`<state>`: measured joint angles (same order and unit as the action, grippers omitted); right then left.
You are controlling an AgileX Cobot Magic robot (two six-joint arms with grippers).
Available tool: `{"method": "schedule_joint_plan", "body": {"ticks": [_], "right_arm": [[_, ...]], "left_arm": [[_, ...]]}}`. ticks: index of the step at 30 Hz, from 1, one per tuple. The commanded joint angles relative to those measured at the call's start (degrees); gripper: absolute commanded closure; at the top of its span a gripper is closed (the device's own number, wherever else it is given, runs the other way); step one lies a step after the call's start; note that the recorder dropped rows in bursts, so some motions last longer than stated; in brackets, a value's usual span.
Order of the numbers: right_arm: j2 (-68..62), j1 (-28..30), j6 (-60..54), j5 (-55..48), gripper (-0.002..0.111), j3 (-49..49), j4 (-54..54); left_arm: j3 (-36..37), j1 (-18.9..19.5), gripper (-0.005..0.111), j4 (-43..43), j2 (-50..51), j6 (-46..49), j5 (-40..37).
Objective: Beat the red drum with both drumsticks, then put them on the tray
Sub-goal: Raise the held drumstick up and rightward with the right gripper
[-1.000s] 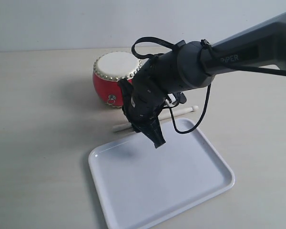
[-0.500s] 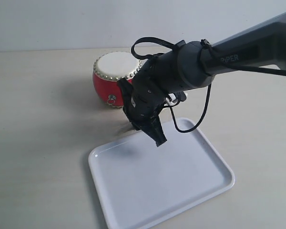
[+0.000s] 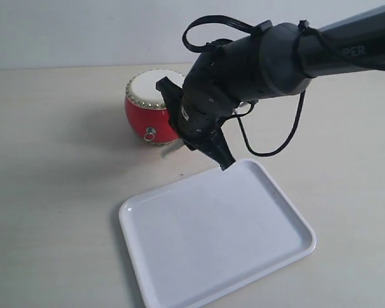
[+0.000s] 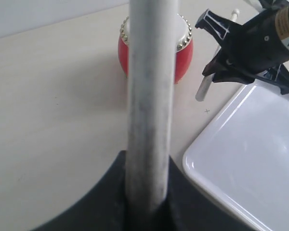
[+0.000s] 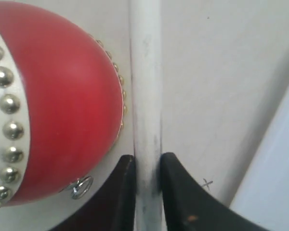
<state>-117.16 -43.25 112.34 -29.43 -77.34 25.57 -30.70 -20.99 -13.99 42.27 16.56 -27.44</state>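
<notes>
Plainly, the pale surface [image 3: 51, 205] carries everything, and the upright drum [image 3: 147, 106] is the mark to read it by. The tray [image 3: 212, 244] lies bare near the drum, on the camera's side and a little to the right in the exterior view, not touching it.

The right pincer [image 5: 147, 162] is by far the nearer. It hangs low, just beside the drum's red wall, between drum and tray. Its jaws are closed tight on the right stick [image 5: 145, 72], which fills the gap between them. That stick's long axis runs along the drum's side, close to the wall near the metal ring [image 5: 81, 186], not across the skin. Whether it touches the wall I cannot tell. In the left wrist view a small round end shows beyond the pincer, away from the drum, so the blunt end seems to be the one at the drum's foot.

The left pincer [image 4: 147, 159] sits well back from the drum, out of the exterior view. It too is clamped on its load, the left stick [image 4: 151, 72], whose axis points straight at the drum.

As I judge it, beating calls for the right stick to rise above the skin and tip over it, while the left one has to close the distance along its own line.
</notes>
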Motion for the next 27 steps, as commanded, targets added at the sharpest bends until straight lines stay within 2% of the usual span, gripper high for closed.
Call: {"method": "schedule_joint_plan", "body": {"ticks": [1,5,9,11,15,20,23,27], "right_arm": [[2.9,0.0,-5.1,-1.4,0.108,-0.2,1.4],[5.2,0.1,-13.3,-4.5,0.108,-0.2,2.5],[7.4,0.6,-26.4,-7.1,0.108,-0.2,1.2],[8.8,1.5,-36.3,-7.3,0.108,-0.2,-1.6],[12.6,5.2,-64.0,-9.7,0.108,-0.4,-12.6],[16.1,7.7,-89.4,-24.6,0.108,-3.7,-17.4],[17.6,7.7,-97.4,-31.7,0.108,-5.3,-17.3],[19.5,7.7,-104.5,-36.2,0.108,-5.9,-18.9]], "left_arm": [[0.1,-0.4,0.107,-0.4,-0.3,-0.3,0.6],[0.1,-0.4,0.107,-0.4,-0.3,-0.3,0.6],[0.1,-0.4,0.107,-0.4,-0.3,-0.3,0.3],[0.1,-0.4,0.107,-0.1,-0.2,-0.3,-0.5],[-0.3,-0.4,0.107,0.0,0.6,-0.3,-1.7],[-3.6,-0.4,0.107,0.1,4.8,-0.3,-4.5],[-6.8,-0.4,0.107,0.5,9.9,-0.2,-6.6],[-11.1,-0.2,0.107,1.4,17.7,-0.1,-10.7]]}}
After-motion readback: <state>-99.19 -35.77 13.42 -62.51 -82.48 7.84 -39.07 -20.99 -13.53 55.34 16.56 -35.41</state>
